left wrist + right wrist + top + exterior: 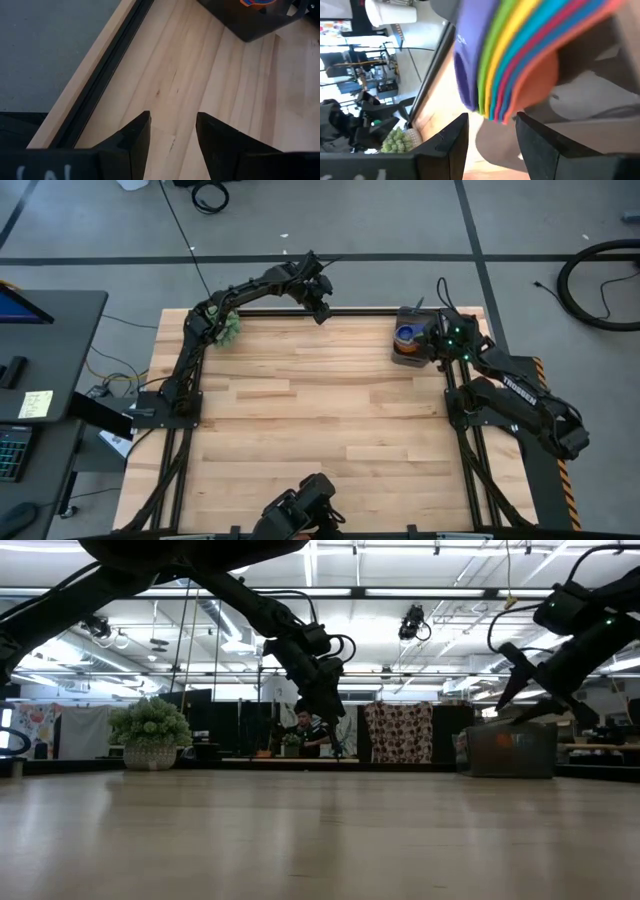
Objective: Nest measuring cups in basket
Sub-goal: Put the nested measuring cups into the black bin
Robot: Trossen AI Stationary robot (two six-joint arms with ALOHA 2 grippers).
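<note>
The measuring cups [520, 60] sit nested in one stack inside the dark grey basket [403, 358] at the table's far right. Their flat handles [492, 95] are fanned together: purple, green, yellow, red, blue, orange. My right gripper [492, 142] is open right at the basket, and the handle ends stand just ahead of its fingertips with nothing between them. In the low view it hovers over the basket [510, 750]. My left gripper [172, 132] is open above bare wood near the far edge, left of the basket [250, 22].
A fuzzy green plant ball [228, 328] sits at the far left by the left arm's frame. Black arm frames run along both sides of the table. The wide middle of the wooden table [320, 410] lies between them. A person sits in the room beyond [305, 730].
</note>
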